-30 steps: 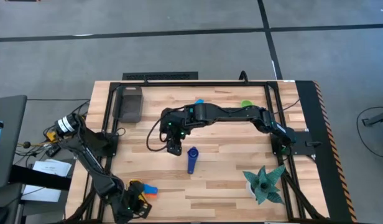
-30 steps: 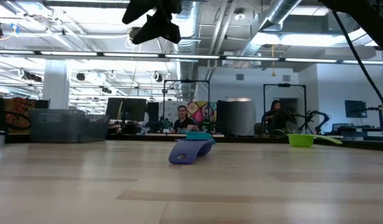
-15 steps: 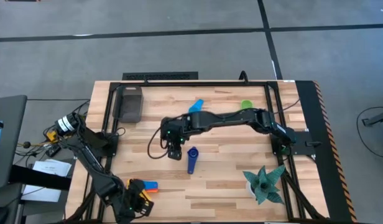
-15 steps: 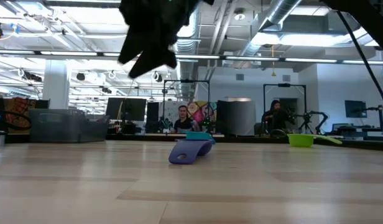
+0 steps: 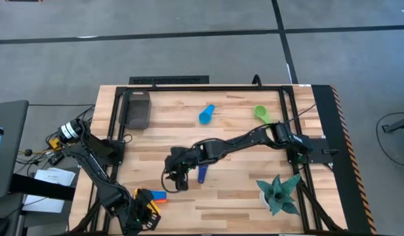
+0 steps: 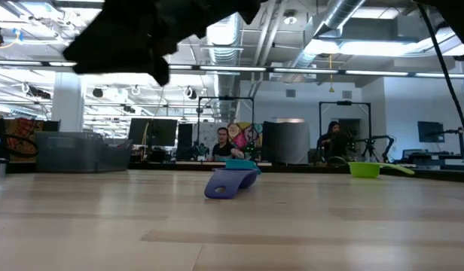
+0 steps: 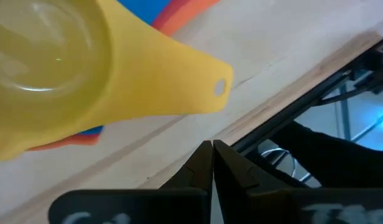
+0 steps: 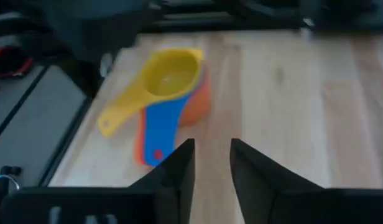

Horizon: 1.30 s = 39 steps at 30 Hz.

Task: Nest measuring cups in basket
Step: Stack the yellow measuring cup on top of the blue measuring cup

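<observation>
Near the table's near-left corner, a yellow measuring cup point(image 8: 171, 76) sits nested on a blue cup point(image 8: 159, 124) and an orange cup point(image 8: 201, 99), together forming a small stack point(image 5: 156, 196). My right gripper point(image 8: 211, 160) hovers open just right of and beyond the stack, pointing at it point(image 5: 178, 181). My left gripper point(image 7: 211, 154) is shut and empty beside the stack point(image 5: 143, 211). A dark blue cup point(image 5: 202, 172) lies mid-table on its side. A light blue cup point(image 5: 206, 114) and a green cup point(image 5: 261, 113) lie farther back. The grey basket point(image 5: 138, 109) stands at the far left.
A teal spiky plant point(image 5: 279, 193) stands at the near right. A black metal frame point(image 5: 208, 87) runs around the tabletop. Bare wood lies between the stack and the basket. People and equipment show in the room beyond the table in the low view.
My right gripper has come down and moved toward the table's near edge, past the dark blue cup, toward the yellow, blue and orange stack. The stacked cups have shifted and turned a little; the other cups have stayed where they were.
</observation>
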Available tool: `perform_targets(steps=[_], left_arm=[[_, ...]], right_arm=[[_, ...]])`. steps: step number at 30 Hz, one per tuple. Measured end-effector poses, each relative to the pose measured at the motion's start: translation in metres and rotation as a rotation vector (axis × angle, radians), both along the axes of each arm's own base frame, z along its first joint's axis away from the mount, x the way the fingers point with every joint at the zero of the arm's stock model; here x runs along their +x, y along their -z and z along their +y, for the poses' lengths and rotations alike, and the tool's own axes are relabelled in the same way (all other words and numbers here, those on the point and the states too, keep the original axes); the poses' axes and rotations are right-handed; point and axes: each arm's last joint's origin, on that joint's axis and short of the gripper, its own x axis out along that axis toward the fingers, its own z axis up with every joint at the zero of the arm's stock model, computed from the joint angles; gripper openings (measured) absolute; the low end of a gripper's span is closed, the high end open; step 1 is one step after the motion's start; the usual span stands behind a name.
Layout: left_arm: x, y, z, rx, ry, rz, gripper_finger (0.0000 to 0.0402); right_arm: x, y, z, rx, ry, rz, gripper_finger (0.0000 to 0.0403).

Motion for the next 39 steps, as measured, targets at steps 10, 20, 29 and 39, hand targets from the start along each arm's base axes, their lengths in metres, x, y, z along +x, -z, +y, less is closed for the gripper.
perform_targets(steps=[10, 20, 29, 39], left_arm=[[-0.001, 0.005, 0.002, 0.033, 0.001, 0.035, 0.0], [0.004, 0.005, 0.007, 0.039, -0.019, 0.047, 0.0], [0.014, 0.006, 0.018, 0.072, -0.031, 0.06, 0.0], [0.023, 0.007, 0.027, 0.087, -0.055, 0.064, 0.0]], right_arm=[[0.006, 0.043, 0.026, -0.003, -0.082, 0.02, 0.0082], [0.012, 0.074, 0.02, -0.013, -0.062, 0.053, 0.0076], [0.022, 0.076, 0.021, -0.031, -0.113, -0.009, 0.0076], [0.018, 0.074, 0.036, -0.049, -0.24, -0.009, 0.0075]])
